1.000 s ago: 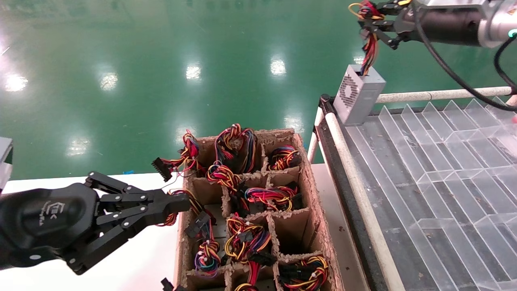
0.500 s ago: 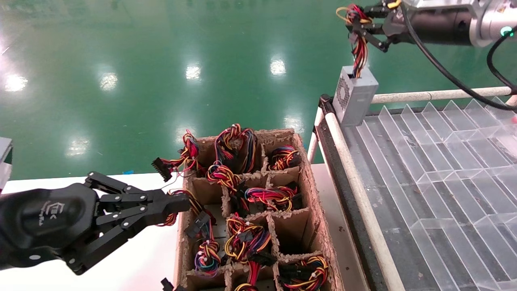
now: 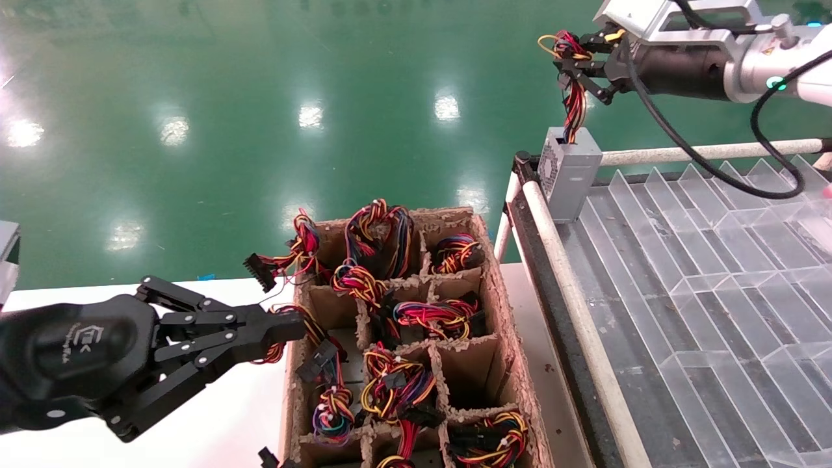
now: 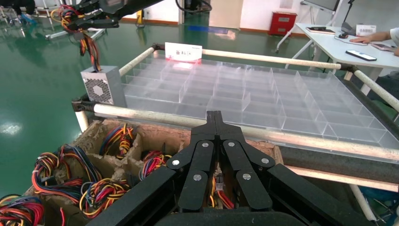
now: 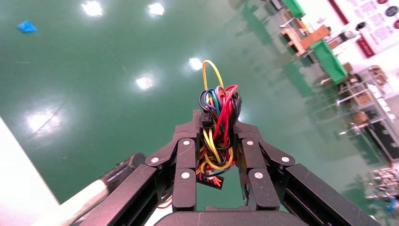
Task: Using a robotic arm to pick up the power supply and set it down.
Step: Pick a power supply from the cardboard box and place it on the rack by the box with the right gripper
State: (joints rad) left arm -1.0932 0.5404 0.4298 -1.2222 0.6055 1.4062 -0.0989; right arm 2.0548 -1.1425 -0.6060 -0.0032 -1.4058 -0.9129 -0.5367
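Observation:
The power supply (image 3: 567, 170), a small grey box with a perforated vent face, stands upright at the far left corner of the clear divided tray (image 3: 715, 273). Its red, yellow and black wires (image 3: 574, 97) run straight up into my right gripper (image 3: 572, 55), which is shut on the bundle (image 5: 217, 106) above the box. The left wrist view shows the same box (image 4: 101, 85) beside the tray's rail. My left gripper (image 3: 296, 325) is shut on nothing and hovers at the left rim of the cardboard box (image 3: 494, 273).
The cardboard box has several compartments filled with coloured wire bundles (image 3: 396, 383). White rails (image 3: 565, 286) border the tray. A white table (image 3: 214, 429) lies under the left arm. Green floor (image 3: 260, 97) lies beyond.
My right gripper has moved down with the wires. The power supply has swung upright and come down at the tray's far left corner. The left arm has not moved.

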